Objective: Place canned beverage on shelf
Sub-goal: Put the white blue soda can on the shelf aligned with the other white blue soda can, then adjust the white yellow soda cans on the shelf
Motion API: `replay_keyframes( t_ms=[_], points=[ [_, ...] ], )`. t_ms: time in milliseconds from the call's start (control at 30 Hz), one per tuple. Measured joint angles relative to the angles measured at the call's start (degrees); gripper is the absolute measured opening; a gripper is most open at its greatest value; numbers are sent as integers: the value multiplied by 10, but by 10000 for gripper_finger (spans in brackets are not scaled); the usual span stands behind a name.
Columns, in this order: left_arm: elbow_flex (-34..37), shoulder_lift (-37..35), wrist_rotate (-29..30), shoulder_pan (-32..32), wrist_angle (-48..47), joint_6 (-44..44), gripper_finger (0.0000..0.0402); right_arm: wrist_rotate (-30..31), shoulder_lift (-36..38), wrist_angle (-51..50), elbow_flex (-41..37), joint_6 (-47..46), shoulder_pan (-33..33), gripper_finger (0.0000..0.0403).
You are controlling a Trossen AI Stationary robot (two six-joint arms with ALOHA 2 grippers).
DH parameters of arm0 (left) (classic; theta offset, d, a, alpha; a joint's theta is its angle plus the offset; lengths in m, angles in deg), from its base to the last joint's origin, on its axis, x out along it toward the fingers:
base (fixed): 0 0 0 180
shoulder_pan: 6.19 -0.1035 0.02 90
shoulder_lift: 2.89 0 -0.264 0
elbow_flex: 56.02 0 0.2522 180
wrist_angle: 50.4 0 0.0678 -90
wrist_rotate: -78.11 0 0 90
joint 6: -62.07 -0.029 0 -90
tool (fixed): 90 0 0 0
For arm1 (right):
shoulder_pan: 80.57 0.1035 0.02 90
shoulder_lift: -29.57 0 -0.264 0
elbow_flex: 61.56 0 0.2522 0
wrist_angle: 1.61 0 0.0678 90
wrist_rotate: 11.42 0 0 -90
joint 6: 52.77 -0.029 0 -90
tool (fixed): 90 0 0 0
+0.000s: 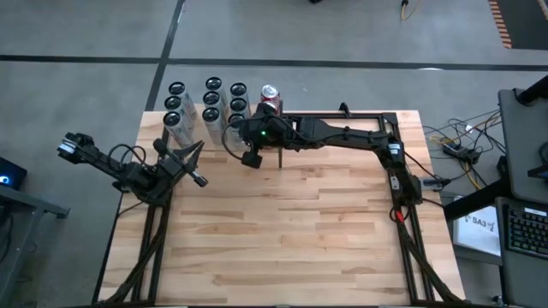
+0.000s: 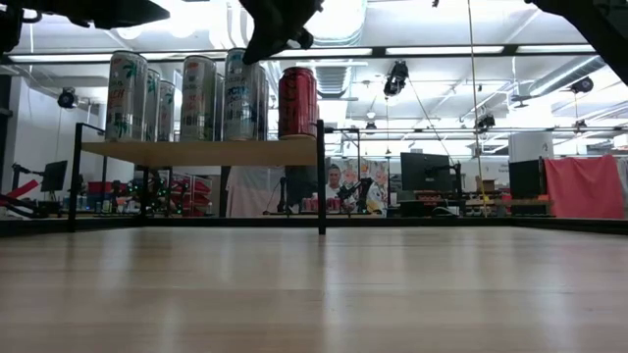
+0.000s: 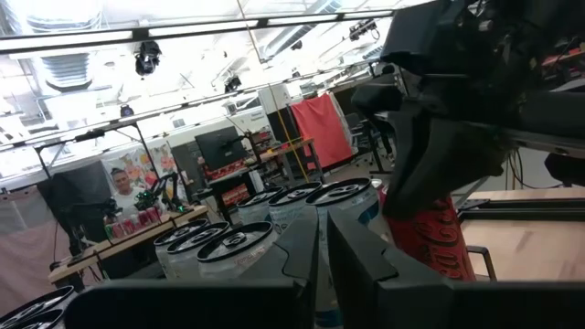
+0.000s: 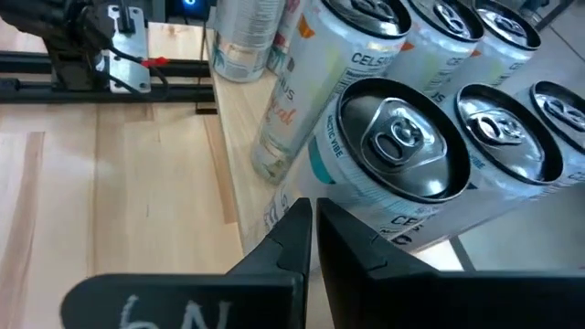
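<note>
Red can: tall red aluminium beverage can stands upright at the small pale-wood shelf end, completing the row.
Right gripper: jaws closed, empty, just beside the shelf.
Left gripper: closed, empty, waiting nearby.

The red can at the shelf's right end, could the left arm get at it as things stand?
Probably not directly. The red can stands on the shelf beyond the silver cans, and the right gripper hangs between it and the left gripper.
</note>
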Motion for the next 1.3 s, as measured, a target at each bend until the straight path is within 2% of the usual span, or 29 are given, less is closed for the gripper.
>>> replay_keyframes(
  t_ms=[433,700,800,933,1167,1300],
  points=[
    [0,0,0,0,0,-3,11,3,1,3,8,-6,0,13],
    [-8,0,6,28,-18,-5,11,3,7,-92,94,-16,9,13],
    [-32,1,28,60,-90,8,11,3,30,-120,88,-9,11,13],
    [-95,16,73,94,-242,98,4,3,75,-170,90,-11,14,13],
    [-268,56,69,93,-524,213,0,3,143,-235,91,-23,16,13],
    [-368,75,18,77,-705,273,0,-3,170,-256,91,-21,17,13]
  ],
)
